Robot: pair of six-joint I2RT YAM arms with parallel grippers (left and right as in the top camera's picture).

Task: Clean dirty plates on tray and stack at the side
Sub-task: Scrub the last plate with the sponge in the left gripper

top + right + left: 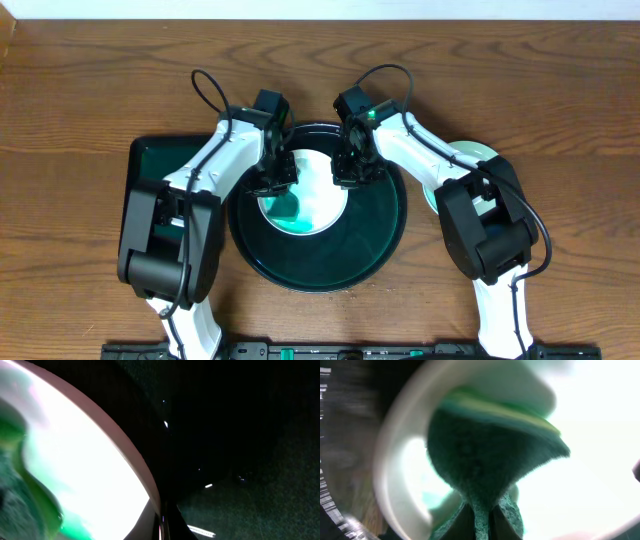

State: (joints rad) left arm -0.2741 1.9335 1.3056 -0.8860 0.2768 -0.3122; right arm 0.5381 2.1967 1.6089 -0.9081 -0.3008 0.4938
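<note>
Spanning the whole overhead view, a wooden worktop (pixel 80 80) is carrying every item. Item one: the round black tray (pixel 385 235) is sitting at centre, between both arms. Item two: a rectangular dark green tray (pixel 150 160) is lying just left of it, partly under the left arm. Item three: one pale plate (pixel 318 168) is resting on the round tray's upper half. More pale plates (pixel 470 155) are lying off the tray at the right, largely hidden by the right arm, their number unreadable. Item four: a teal-green sponge (pixel 485 455) is pressing onto the plate on the tray. The left claw (pixel 278 178) is clamping the sponge. The right claw (pixel 350 170) is nipping that plate's right rim, as far as the dark wrist view is showing. Step in hand, by judgement: scrubbing, with one arm steadying. The next move is calling for sweeping the sponge over any green marks with the rim held firm, then carrying the plate to the right-hand pile.
</note>
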